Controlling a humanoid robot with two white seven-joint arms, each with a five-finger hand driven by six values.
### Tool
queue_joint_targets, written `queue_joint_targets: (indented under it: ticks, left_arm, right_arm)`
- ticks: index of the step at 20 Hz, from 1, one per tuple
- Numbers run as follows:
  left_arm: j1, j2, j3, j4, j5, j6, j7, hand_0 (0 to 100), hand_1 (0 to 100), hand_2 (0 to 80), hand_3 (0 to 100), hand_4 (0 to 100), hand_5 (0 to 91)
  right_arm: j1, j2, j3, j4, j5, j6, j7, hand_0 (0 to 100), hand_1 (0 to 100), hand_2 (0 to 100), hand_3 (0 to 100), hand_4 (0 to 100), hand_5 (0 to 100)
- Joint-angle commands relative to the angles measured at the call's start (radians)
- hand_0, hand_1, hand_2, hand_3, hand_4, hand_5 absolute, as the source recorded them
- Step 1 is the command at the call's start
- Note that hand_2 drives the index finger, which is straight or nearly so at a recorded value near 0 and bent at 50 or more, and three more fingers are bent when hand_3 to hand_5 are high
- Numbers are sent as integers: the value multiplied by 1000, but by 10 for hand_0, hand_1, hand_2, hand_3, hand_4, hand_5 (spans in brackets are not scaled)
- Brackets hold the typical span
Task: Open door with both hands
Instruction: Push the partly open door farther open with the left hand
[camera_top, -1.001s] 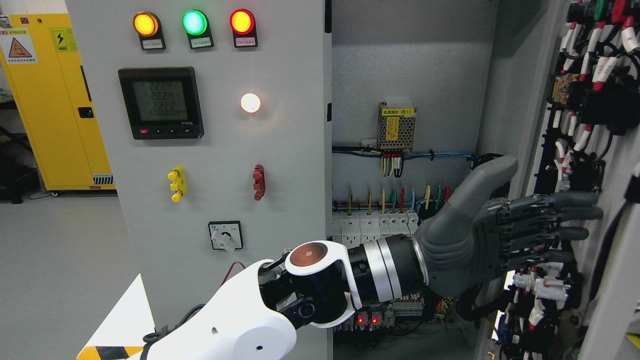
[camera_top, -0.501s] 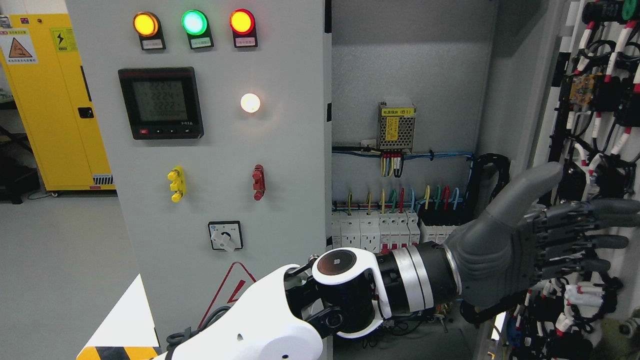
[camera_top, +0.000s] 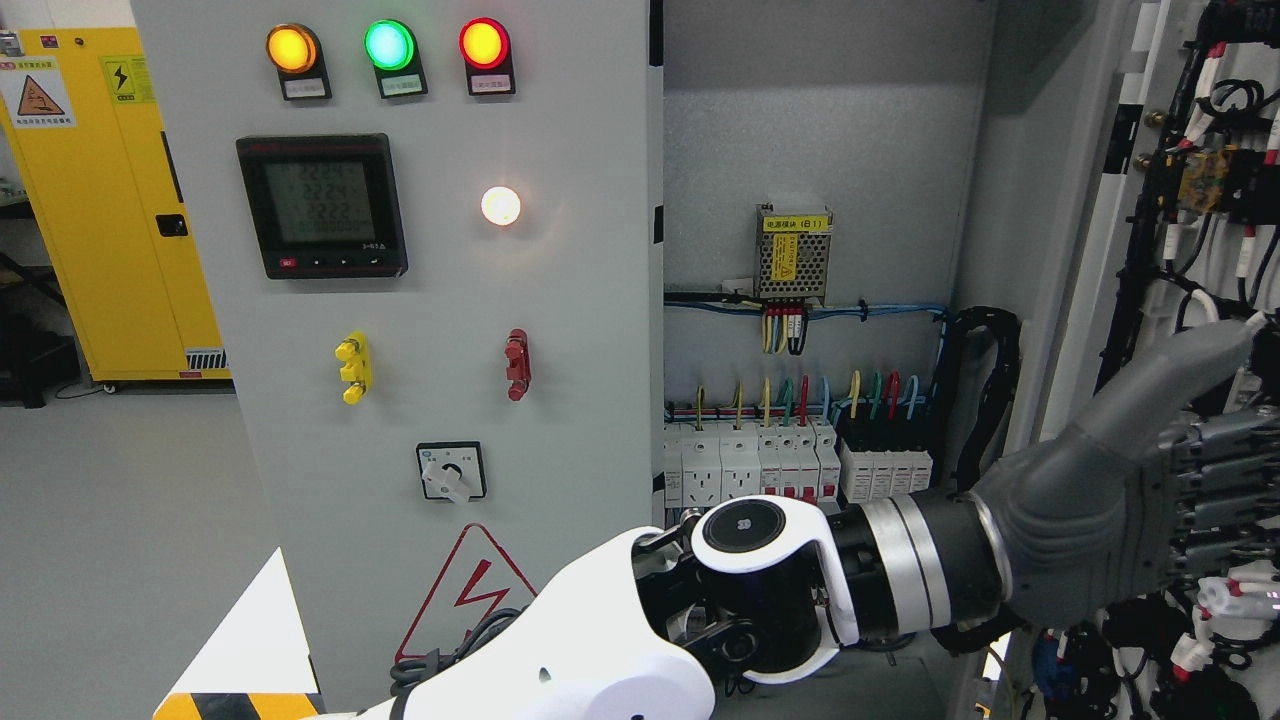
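Pressing the open door (camera_top: 1150, 150): left hand (camera_top: 1120, 510) (fingers flat).

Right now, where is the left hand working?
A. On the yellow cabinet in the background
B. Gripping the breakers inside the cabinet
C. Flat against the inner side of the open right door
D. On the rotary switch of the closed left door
C: the left hand, its arm coming in from the lower left, reaches across with fingers extended against the wired inner face of the open right door, away from the rotary switch.
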Motion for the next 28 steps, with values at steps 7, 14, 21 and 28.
queue_joint_targets:
  ticks: [7, 14, 21, 28]
  left_arm:
    - [-7, -115, -3, 117, -44, -12, 5, 0, 0, 0, 120, 0, 0]
    - [-5, -115, -3, 127, -41, -17, 2, 0, 0, 0, 123, 0, 0]
    - [8, -89, 18, 71, -33, -4, 1, 0, 0, 0, 126, 0, 0]
    - [42, 81, 84, -29, -31, -3, 1, 0, 0, 0, 127, 0, 0]
  right_arm:
    - [0, 12, 15, 0, -1, -4, 0, 216, 72, 0, 0, 0, 0]
    - [3, 12, 17, 1, -1, -4, 0, 216, 70, 0, 0, 0, 0]
    - [3, 14, 17, 0, -1, -5, 0, 217, 64, 0, 0, 0, 0]
    - [3, 14, 17, 0, -1, -8, -1, 218, 60, 0, 0, 0, 0]
